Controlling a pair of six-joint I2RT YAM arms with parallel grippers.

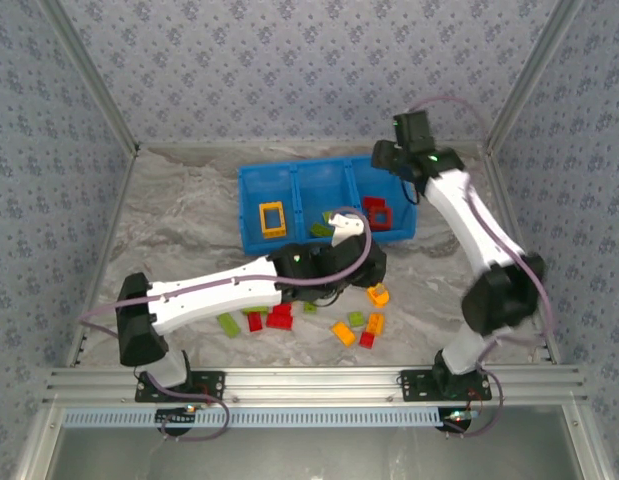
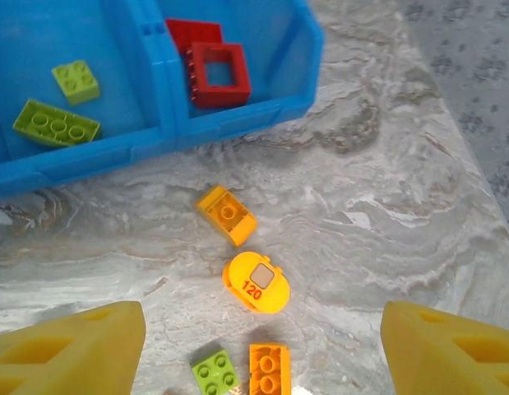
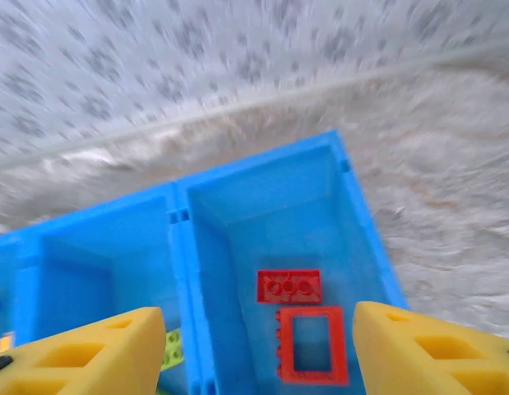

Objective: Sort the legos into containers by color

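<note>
blue bin sits toward the far side of the marble-look table, 3 compartments side by side. top view: left compt has an orange frame, mid compt has green bricks, right compt has red pieces.

left arm reaches across the table to just in front of the bin. left gripper is wide open w/ nothing between the yellow fingers, and hangs over bare table near the bin's front wall. under it in the wrist view: an orange brick tilted, a rounded orange piece marked "120" just beside it, then a green brick and a 2nd orange brick touching or nearly so at the bottom edge. also there: a red frame and a red brick behind it in the right compt, and 2 green ones in the mid compt.

right arm bends over the far right corner of the bin. right gripper is spread wide, empty, above the right compt; view is blurred. below it lie a red brick and the red frame, close together.

loose legos are scattered on the table in front of the bin, near side: orange, green & red mixed, some partly hidden by the left arm.
</note>
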